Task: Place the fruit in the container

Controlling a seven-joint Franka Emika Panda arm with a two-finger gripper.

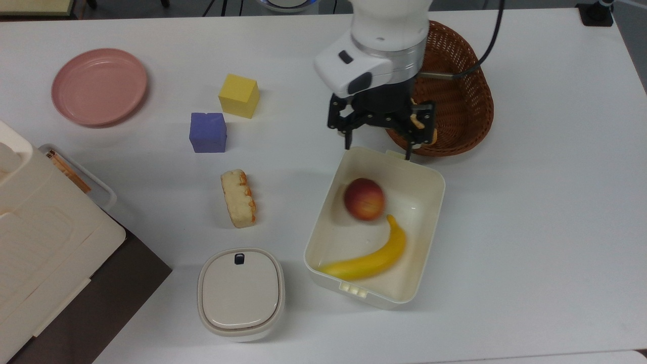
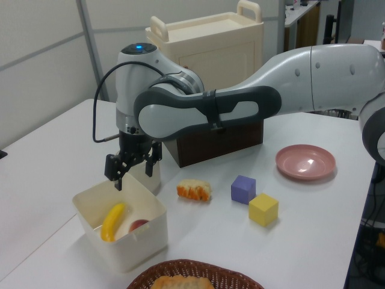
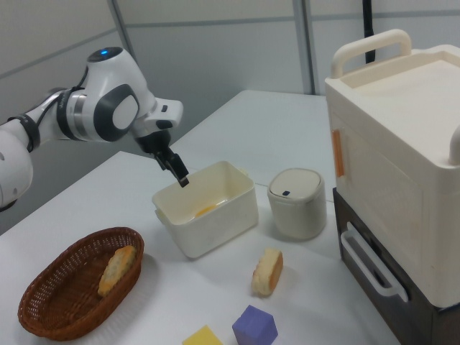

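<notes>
Fruit [image 1: 364,198] lies inside container [image 1: 427,174], just beside banana [image 1: 371,258]; gripper [image 1: 377,143] above container's rim, fingers released, holding nothing; you lift straight up, clear rim and basket [image 1: 472,96] beside it; avoid nudging container.

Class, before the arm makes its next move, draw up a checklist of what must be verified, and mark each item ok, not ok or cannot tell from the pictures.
1. Apple inside the cream-white box: ok, it lies on the box floor.
2. Gripper has let go: ok, fingers spread and empty above the box's rim.
3. Apple at rest: cannot tell; it looks smeared in the top view.
4. Banana inside the box: ok, lying beside the apple; whether they touch, cannot tell.
5. Box upright on the table: ok.
6. Retreat path upward free: ok, though the wicker basket sits close on the top view's right.
</notes>
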